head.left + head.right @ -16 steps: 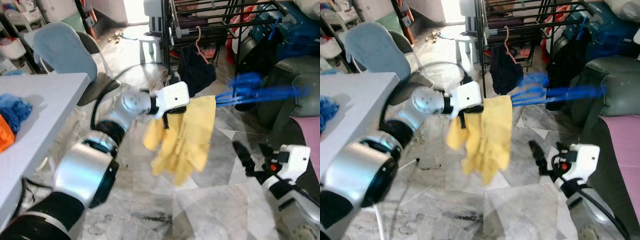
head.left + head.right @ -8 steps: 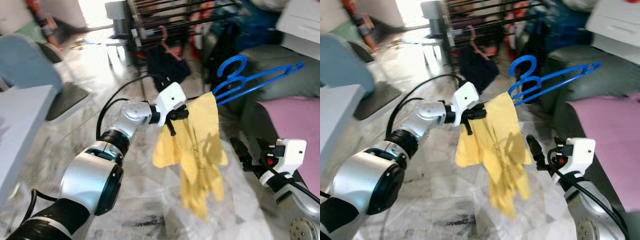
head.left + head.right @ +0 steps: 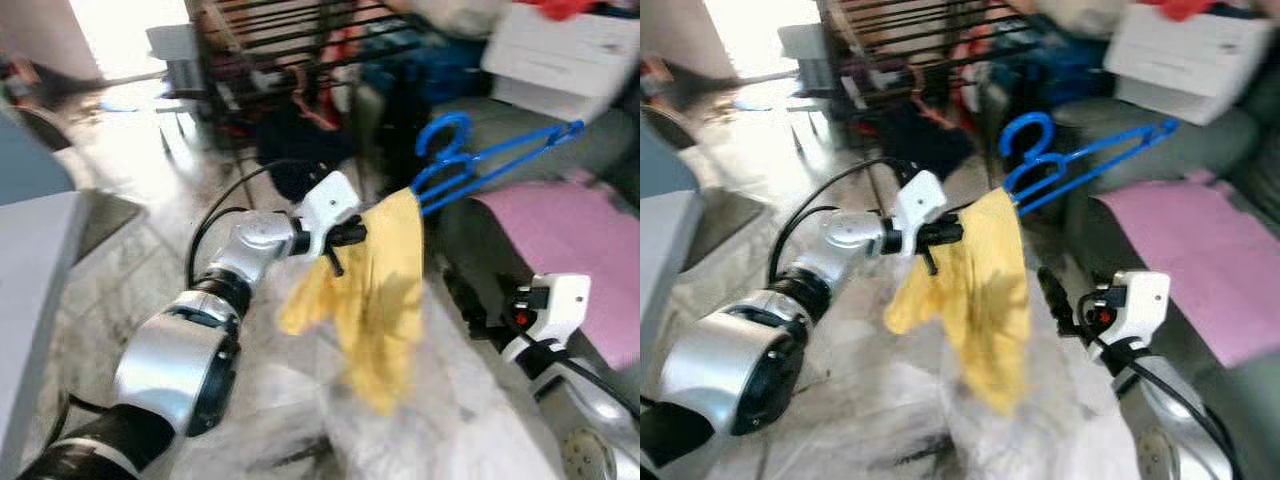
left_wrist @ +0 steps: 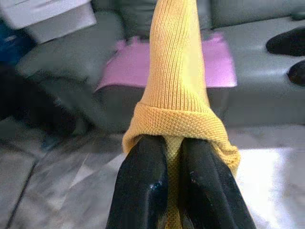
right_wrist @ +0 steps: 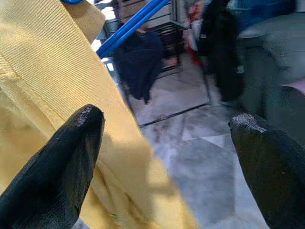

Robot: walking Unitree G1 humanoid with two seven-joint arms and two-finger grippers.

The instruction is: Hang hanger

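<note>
The left gripper (image 4: 172, 157), jaws pinching the yellow cloth (image 3: 375, 290), holds it in mid-air with the blue hanger (image 3: 480, 160) sticking out toward the sofa (image 3: 1160, 215). The right gripper (image 5: 167, 143), jaws spread, hovers beside the cloth. A rack (image 3: 290, 45) stands behind.

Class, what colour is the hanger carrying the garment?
Blue: the hanger shows best in the right eye view, above the yellow garment.

One blue hanger (image 3: 490, 155), one yellow garment (image 3: 375, 290), two grippers.
</note>
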